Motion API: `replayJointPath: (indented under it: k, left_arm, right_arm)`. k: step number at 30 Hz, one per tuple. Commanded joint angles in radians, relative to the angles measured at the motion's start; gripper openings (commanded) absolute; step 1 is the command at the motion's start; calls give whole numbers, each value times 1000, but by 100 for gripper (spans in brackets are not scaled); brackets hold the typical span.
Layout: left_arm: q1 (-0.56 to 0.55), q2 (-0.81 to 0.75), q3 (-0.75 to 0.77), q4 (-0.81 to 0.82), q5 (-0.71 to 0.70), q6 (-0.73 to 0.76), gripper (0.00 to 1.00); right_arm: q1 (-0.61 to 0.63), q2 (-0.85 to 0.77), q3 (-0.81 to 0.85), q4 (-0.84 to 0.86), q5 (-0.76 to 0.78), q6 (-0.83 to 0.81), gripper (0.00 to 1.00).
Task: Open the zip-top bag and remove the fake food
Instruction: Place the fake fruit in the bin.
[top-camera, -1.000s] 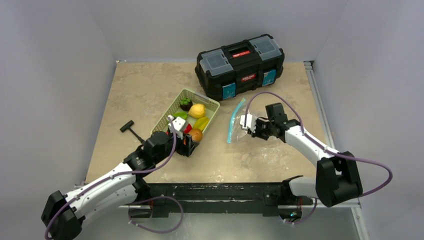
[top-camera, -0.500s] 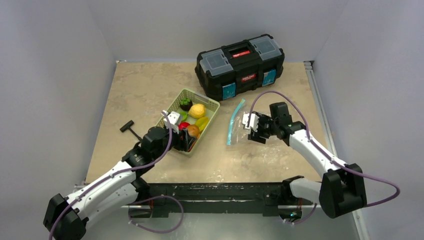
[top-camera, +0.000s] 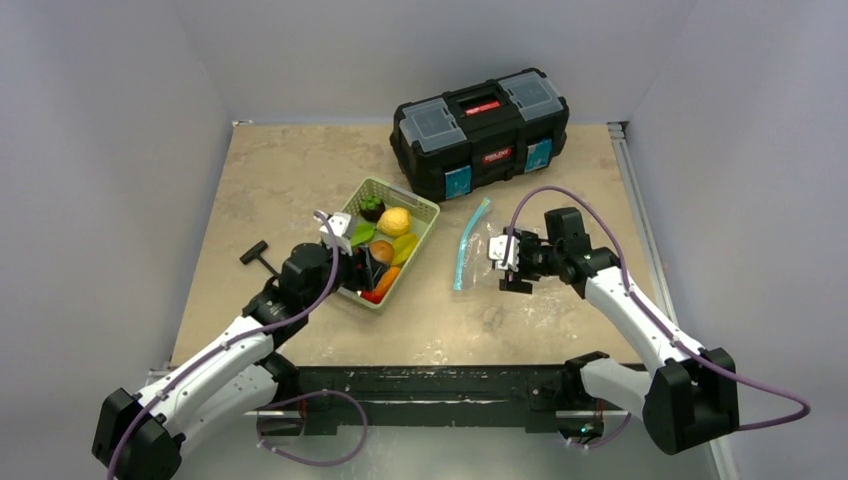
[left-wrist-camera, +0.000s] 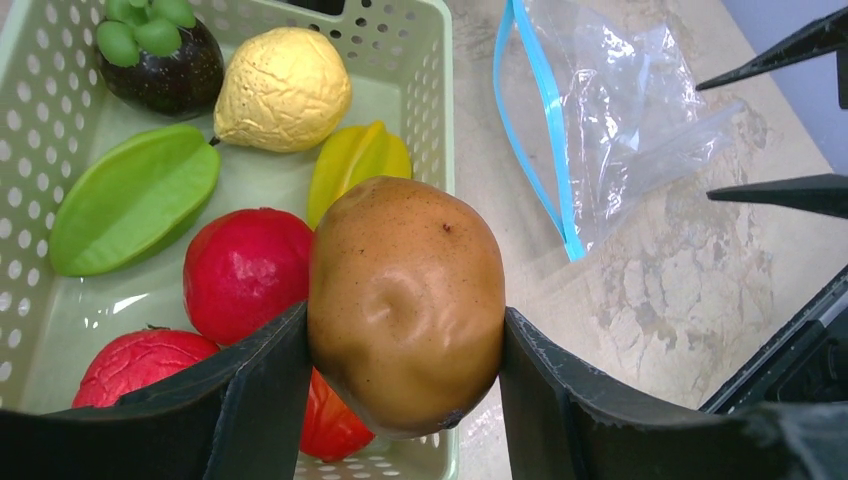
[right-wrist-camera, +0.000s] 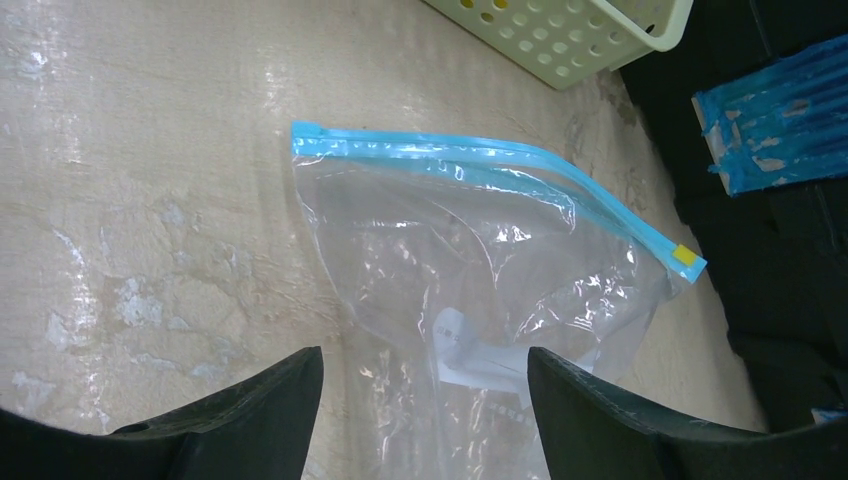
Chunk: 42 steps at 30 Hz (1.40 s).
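Pale green lattice basket (left-wrist-camera: 432, 110) sits mid-surface (top-camera: 300, 170). It holds the fake food:
- dark mangosteen with green cap (left-wrist-camera: 160, 55)
- wrinkled yellow lemon (left-wrist-camera: 283, 88)
- green star fruit (left-wrist-camera: 130, 200)
- yellow star fruit (left-wrist-camera: 355, 160)
- smooth red fruit (left-wrist-camera: 245, 270)
- wrinkled red piece (left-wrist-camera: 140, 365)

Left fingers (left-wrist-camera: 260, 400) pinch a brown potato (left-wrist-camera: 405, 300) over the basket's middle, above the red pieces. Cannot tell whether it touches them.

Black toolbox (top-camera: 480, 130) stands at 1 o'clock from the basket. Lid down, contents hidden.

Zip-top bag (right-wrist-camera: 450, 260) lies flat on the surface at 3 o'clock from the basket, apart from it. Its film is clear and crinkled. Teal zip strip (top-camera: 465, 245) marks the long axis, running roughly 12 to 6 in the top view, far end leaning toward 1 o'clock. The strip is the bag's 9 o'clock edge, facing the basket, and the body spreads toward 3 o'clock.

Right fingers (right-wrist-camera: 250, 410) are spread wide at that 3 o'clock side, above the film, pinching nothing.
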Motion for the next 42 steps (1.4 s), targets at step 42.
replayJointPath:
  k: [42]
  left_arm:
    - [238, 513, 384, 29, 55, -44, 0]
  right_arm:
    - [-13, -6, 10, -40, -52, -38, 74]
